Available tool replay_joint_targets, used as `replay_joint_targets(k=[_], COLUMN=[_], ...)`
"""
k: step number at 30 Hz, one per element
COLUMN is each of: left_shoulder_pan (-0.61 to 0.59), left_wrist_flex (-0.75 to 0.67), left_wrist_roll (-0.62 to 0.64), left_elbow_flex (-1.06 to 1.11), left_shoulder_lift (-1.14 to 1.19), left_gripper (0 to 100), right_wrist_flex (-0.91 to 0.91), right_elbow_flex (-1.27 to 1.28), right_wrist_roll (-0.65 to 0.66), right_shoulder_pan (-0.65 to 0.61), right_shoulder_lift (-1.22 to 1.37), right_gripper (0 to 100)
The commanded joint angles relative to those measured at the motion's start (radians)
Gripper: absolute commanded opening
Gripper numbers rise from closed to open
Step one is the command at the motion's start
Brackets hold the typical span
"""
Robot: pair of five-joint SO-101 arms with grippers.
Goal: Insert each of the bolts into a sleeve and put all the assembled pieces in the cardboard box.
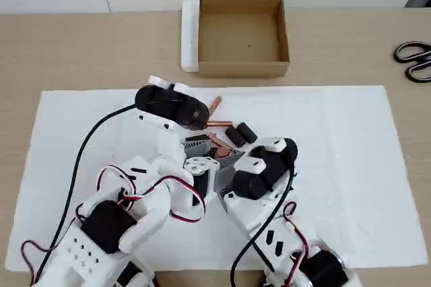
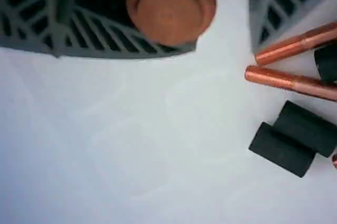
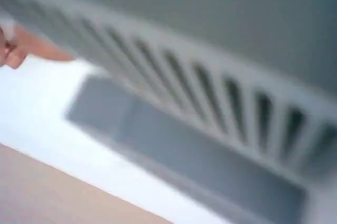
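Overhead, the left gripper [image 1: 202,144] and right gripper [image 1: 225,162] meet at mid-sheet over a white paper sheet [image 1: 350,166] on the pale wooden table [image 1: 81,44]; whether either is gripping or released cannot be told. A round-headed copper bolt [image 2: 171,6] stands head-on to the left wrist camera, against a grey ribbed part [image 2: 79,24]. Two loose copper bolts [image 2: 289,81] lie just beside a pair of black cylindrical sleeves [image 2: 295,137], the sleeves touching each other. The open brown cardboard box [image 1: 242,68] sits beyond the sheet's far edge, well apart from the bolts; a white foam block [image 1: 190,34] touches its side. Black-handled scissors [image 1: 414,61] lie at the table's edge.
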Motion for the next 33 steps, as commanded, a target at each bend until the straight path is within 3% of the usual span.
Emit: replay_joint_targets(k=[1,5,10,17,22,26,33], left_shoulder_pan=[-0.066,-0.221,-0.470,-0.799,-0.855,-0.873,-0.872], left_wrist_flex=[0.081,0.161,0.186,0.189,0.215,0.233,0.267], left_wrist_roll=[0.002,-0.044,-0.241,-0.313,-0.394,-0.411,-0.413], left_elbow_flex=[-0.127,-0.216,-0.278,-0.268,-0.154,-0.091,-0.047], left_shoulder_lift=[-0.018,-0.018,-0.018,-0.009,-0.009,-0.009,-0.014], left_gripper=[22,22,22,22,22,22,22], right_wrist_flex=[-0.008,-0.008,-0.004,-0.010,-0.039,-0.154,-0.262], right_elbow_flex=[-0.014,-0.015,-0.017,-0.052,-0.080,-0.109,-0.508], right_wrist_roll=[0.008,0.008,0.009,0.017,0.209,0.239,0.235], right_shoulder_pan=[0.015,0.016,0.053,0.127,0.225,0.315,0.412], right_shoulder_lift=[-0.010,-0.010,-0.010,-0.010,-0.001,0.031,0.516], right_gripper=[0.4,0.4,0.4,0.4,0.4,0.4,0.4])
